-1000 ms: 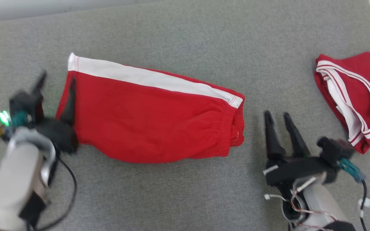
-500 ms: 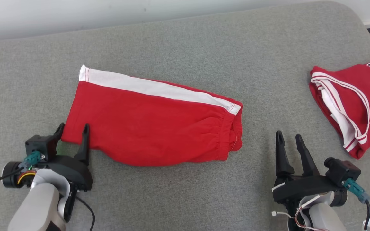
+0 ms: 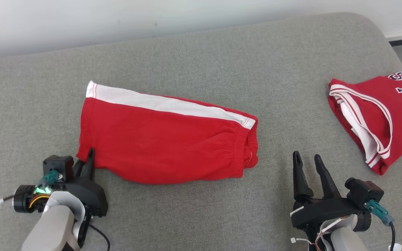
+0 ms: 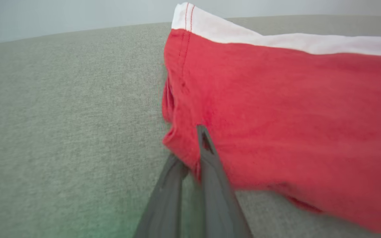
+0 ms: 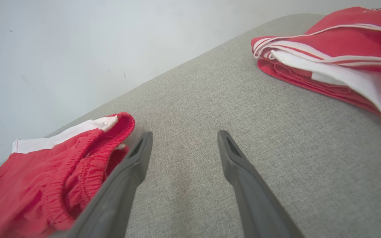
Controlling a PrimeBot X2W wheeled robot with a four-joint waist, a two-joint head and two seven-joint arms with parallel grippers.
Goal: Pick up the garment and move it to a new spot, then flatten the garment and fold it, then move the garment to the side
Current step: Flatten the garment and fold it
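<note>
Shorts, red w/ a white side stripe, lie doubled over lengthwise in the middle of the grey cushion, hem end toward my left, waistband toward my right.

What's changed: half a sec ago the L gripper had its fingers spread wide, straddling the near-left hem corner. Now they've come together on that corner. In the left wrist view the fingers are narrow w/ a pinch of red cloth between them, one finger over the fabric, the other under. The head cam also shifted a bit, so I won't read the shorts' new place in the picture as cloth movement.

R gripper hasn't changed: fingers wide, holding nothing, hovering near the waistband end but clear of it. A 2nd red garment, a jersey, sits well apart at far right.

My read: the hem corner is secured, so the next bit of handling can start, prob another fold or a drag to the side. Only one corner is held, so a lift now would likely let the layers slide apart. I'd want R on the waistband first.
</note>
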